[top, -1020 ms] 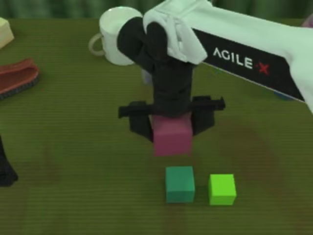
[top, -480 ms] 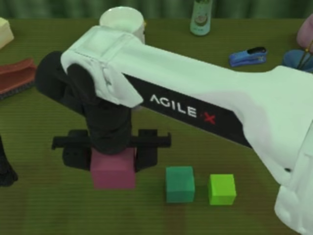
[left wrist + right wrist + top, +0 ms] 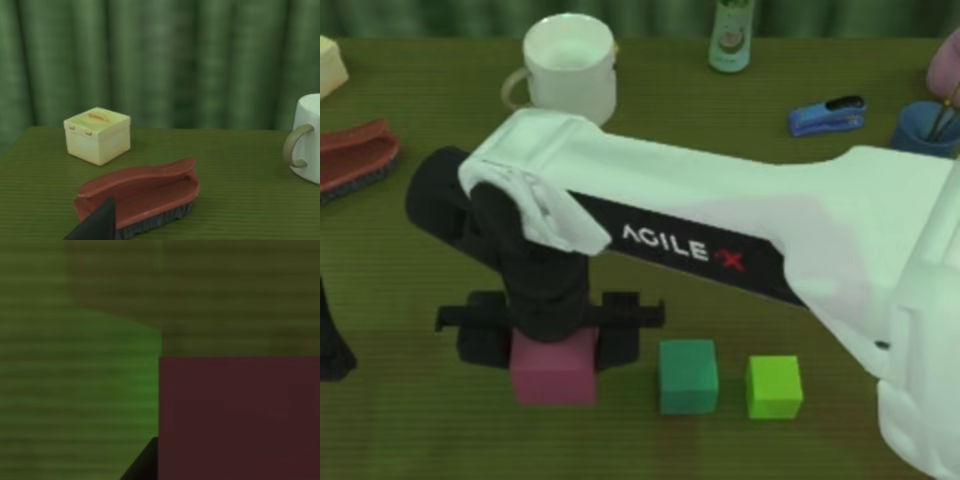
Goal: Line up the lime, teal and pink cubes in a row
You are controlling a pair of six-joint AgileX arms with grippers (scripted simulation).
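The pink cube [image 3: 553, 367] sits low over the table between the black fingers of my right gripper [image 3: 552, 350], which is shut on it. It is level with the teal cube [image 3: 688, 376] and left of it, with a gap between them. The lime cube [image 3: 773, 386] stands just right of the teal one, so the three form a row near the front edge. In the right wrist view the pink cube [image 3: 240, 415] fills the near corner beside one dark finger [image 3: 145, 465]. My left arm [image 3: 330, 350] is parked at the left edge.
A white mug [image 3: 570, 70] stands at the back, with a bottle [image 3: 730, 35] and a blue stapler [image 3: 827, 115] to its right. A blue cup [image 3: 930, 125] is at the far right. A red brush [image 3: 355, 160] and a cream box [image 3: 328, 65] lie at the left.
My right arm carried the pink cube left and toward the front, then lowered it into line with the teal and lime cubes. The left arm has not moved.
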